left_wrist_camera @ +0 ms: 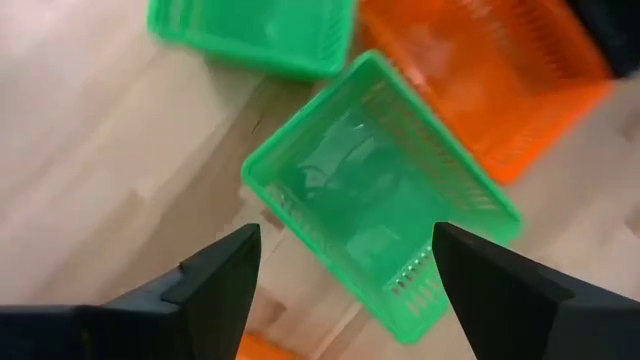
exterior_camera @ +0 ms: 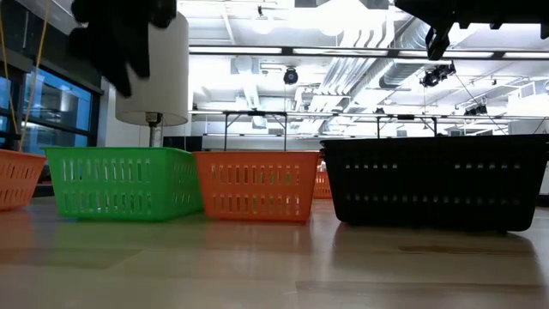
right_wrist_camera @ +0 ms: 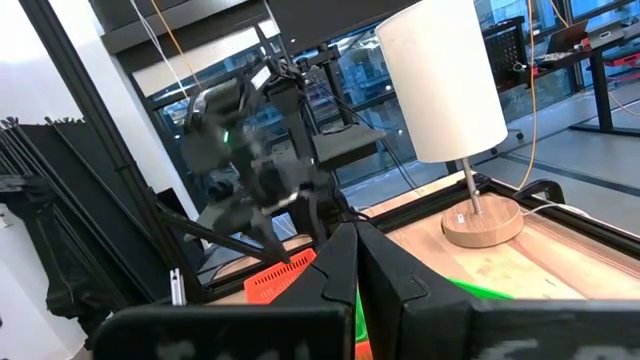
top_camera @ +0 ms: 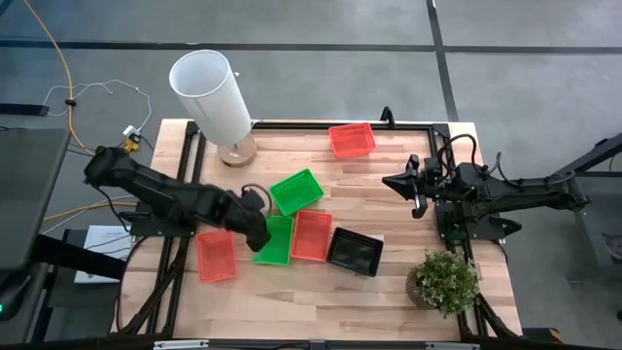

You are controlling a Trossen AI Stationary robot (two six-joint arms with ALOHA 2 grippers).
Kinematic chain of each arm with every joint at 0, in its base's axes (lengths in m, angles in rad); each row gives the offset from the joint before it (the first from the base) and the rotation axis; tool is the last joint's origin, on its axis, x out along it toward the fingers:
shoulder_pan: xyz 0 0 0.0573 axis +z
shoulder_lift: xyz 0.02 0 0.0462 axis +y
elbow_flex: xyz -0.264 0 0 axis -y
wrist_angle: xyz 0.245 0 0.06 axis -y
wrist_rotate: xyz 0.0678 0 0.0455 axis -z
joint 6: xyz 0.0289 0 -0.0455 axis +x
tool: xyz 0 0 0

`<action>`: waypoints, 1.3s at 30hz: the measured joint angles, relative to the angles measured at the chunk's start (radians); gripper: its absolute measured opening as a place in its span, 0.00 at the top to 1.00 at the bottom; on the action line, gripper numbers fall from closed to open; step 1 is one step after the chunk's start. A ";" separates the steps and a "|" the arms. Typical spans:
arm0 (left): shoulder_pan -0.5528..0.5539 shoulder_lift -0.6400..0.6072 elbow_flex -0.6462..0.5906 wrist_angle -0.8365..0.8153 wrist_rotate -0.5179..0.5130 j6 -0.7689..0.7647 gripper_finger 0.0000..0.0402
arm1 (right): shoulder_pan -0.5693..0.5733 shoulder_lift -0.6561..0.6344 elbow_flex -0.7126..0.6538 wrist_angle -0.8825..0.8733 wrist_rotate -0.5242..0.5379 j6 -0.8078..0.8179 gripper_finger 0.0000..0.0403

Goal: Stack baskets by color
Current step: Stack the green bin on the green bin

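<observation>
Six baskets rest on their bottoms on the wooden table [top_camera: 389, 292]. One red basket [top_camera: 351, 139] stands at the far side, and one green basket [top_camera: 295, 191] at the middle. Nearer, in a row, are a red basket [top_camera: 217, 256], a green basket [top_camera: 277, 243], a red basket [top_camera: 312, 234] and a black basket [top_camera: 354, 252]. My left gripper [left_wrist_camera: 345, 240] hangs open above the nearer green basket [left_wrist_camera: 380, 200], pointing steeply down and touching nothing. My right gripper [top_camera: 403, 183] waits shut at the table's right side, above the table.
A tall white cylinder [top_camera: 212, 95] on a round wooden foot stands at the far left. A potted green plant [top_camera: 444, 282] sits near the right front corner. Bare wood lies along the near edge.
</observation>
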 joint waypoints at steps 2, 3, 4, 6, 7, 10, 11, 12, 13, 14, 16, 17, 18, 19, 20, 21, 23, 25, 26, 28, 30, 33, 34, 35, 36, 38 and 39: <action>-0.012 0.041 -0.017 0.008 -0.008 -0.092 0.30 | 0.000 0.000 0.000 -0.001 0.000 -0.003 1.00; -0.016 0.062 -0.026 0.014 -0.003 -0.132 0.30 | 0.000 0.000 0.000 -0.001 0.000 -0.004 1.00; -0.017 0.081 -0.035 0.022 0.006 -0.163 0.30 | 0.000 0.000 0.000 -0.001 0.000 -0.004 1.00; -0.018 0.116 -0.050 0.045 0.025 -0.187 0.30 | 0.000 0.000 0.000 -0.002 0.000 -0.004 1.00; -0.015 0.129 -0.061 0.056 0.030 -0.194 0.30 | 0.000 0.000 0.000 -0.002 0.000 -0.004 1.00; 0.010 0.149 -0.107 0.098 0.057 -0.224 0.30 | 0.000 0.000 0.000 -0.003 0.000 -0.006 1.00; 0.020 0.152 -0.122 0.104 0.062 -0.241 0.30 | 0.000 0.000 0.000 -0.003 0.000 -0.006 1.00; 0.031 0.152 -0.137 0.105 0.062 -0.259 0.30 | 0.000 0.000 0.000 -0.003 0.000 -0.006 1.00; 0.041 0.152 -0.153 0.105 0.060 -0.273 0.30 | 0.000 0.000 0.000 -0.003 0.001 -0.007 1.00; 0.050 0.152 -0.169 0.113 0.058 -0.279 0.30 | 0.000 0.000 0.000 -0.003 0.000 -0.007 1.00; 0.066 0.152 -0.200 0.168 0.070 -0.278 0.30 | 0.000 0.000 0.000 -0.003 0.001 -0.007 1.00; 0.073 0.152 -0.214 0.207 0.081 -0.269 0.30 | 0.000 0.000 0.000 -0.003 0.000 -0.007 1.00; 0.078 0.152 -0.229 0.249 0.093 -0.261 0.30 | 0.000 0.000 0.000 -0.003 0.001 -0.007 1.00; 0.082 0.152 -0.245 0.290 0.107 -0.256 0.30 | 0.000 0.000 0.000 -0.003 0.001 -0.007 1.00; 0.086 0.152 -0.262 0.326 0.118 -0.256 0.30 | 0.000 0.000 0.000 -0.003 0.001 -0.007 1.00; 0.088 0.156 -0.275 0.353 0.125 -0.257 0.30 | 0.000 0.000 0.000 -0.003 0.001 -0.007 1.00; 0.093 0.165 -0.294 0.378 0.138 -0.269 0.30 | 0.000 0.000 0.000 -0.003 0.001 -0.007 1.00; 0.094 0.165 -0.304 0.370 0.139 -0.263 0.32 | 0.000 0.000 0.000 -0.004 0.001 -0.007 1.00; 0.094 0.165 -0.307 0.375 0.138 -0.254 0.33 | -0.001 0.000 0.000 -0.006 0.001 -0.008 1.00; 0.094 0.165 -0.311 0.372 0.151 -0.225 0.39 | -0.001 0.000 0.000 -0.007 0.001 -0.008 1.00; 0.094 0.164 -0.312 0.372 0.177 -0.198 0.49 | -0.001 0.000 0.000 -0.010 0.001 -0.009 1.00; 0.094 0.164 -0.312 0.374 0.208 -0.152 0.68 | -0.001 0.000 0.000 -0.011 0.001 -0.012 1.00; 0.094 0.164 -0.312 0.374 0.219 -0.135 0.76 | -0.001 0.000 0.000 -0.011 0.001 -0.012 1.00; 0.094 0.161 -0.312 0.373 0.226 -0.117 0.83 | -0.001 0.000 0.000 -0.011 0.001 -0.012 1.00; 0.094 0.155 -0.312 0.372 0.232 -0.094 0.90 | -0.001 0.000 0.000 -0.012 0.001 -0.016 1.00; 0.094 0.141 -0.312 0.373 0.236 -0.067 0.97 | -0.001 0.000 0.000 -0.012 0.001 -0.027 1.00; 0.094 0.127 -0.312 0.364 0.237 -0.054 0.97 | -0.001 0.000 0.000 -0.012 0.001 -0.030 1.00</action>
